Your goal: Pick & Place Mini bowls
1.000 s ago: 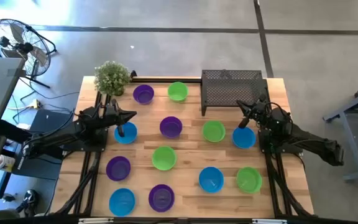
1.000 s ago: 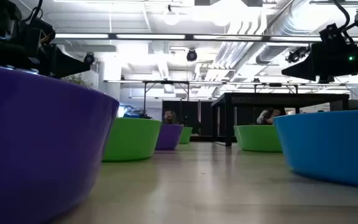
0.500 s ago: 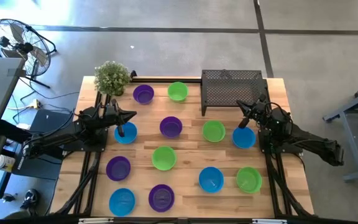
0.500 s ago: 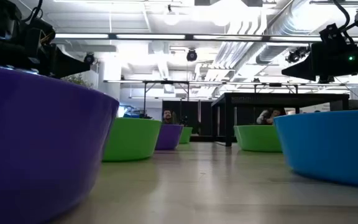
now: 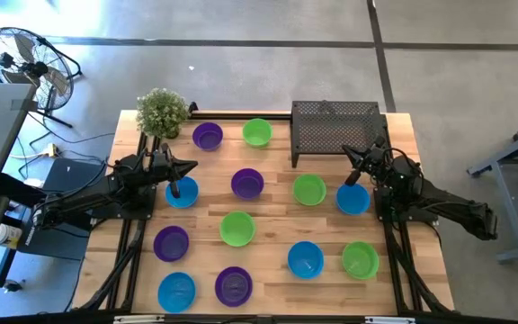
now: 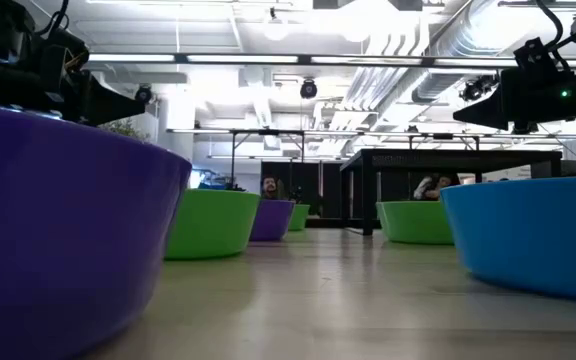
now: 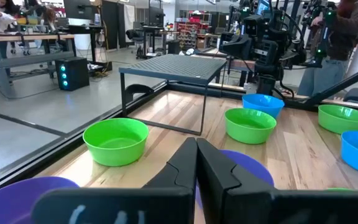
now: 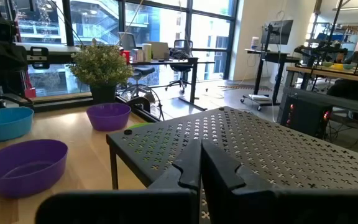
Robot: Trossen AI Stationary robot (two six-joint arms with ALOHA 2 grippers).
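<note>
Several mini bowls in blue, green and purple stand upright on their bases, spread over the wooden table [image 5: 268, 211]. My left gripper [image 5: 191, 167] is shut and level at the table's left side, above and beside a blue bowl [image 5: 182, 193]. In its wrist view the shut fingertips [image 7: 196, 163] point toward a green bowl [image 7: 115, 140] and a purple bowl [image 7: 246, 169]. My right gripper [image 5: 349, 153] is shut and level at the right side, above another blue bowl [image 5: 352, 199], beside the rack. Its shut fingertips [image 8: 201, 167] face the rack's top.
A black mesh rack [image 5: 335, 133] stands at the table's far right and a small potted plant [image 5: 162, 112] at the far left corner. A fan [image 5: 27, 63] and a desk stand on the floor left of the table. People show far off in the room [image 6: 268, 186].
</note>
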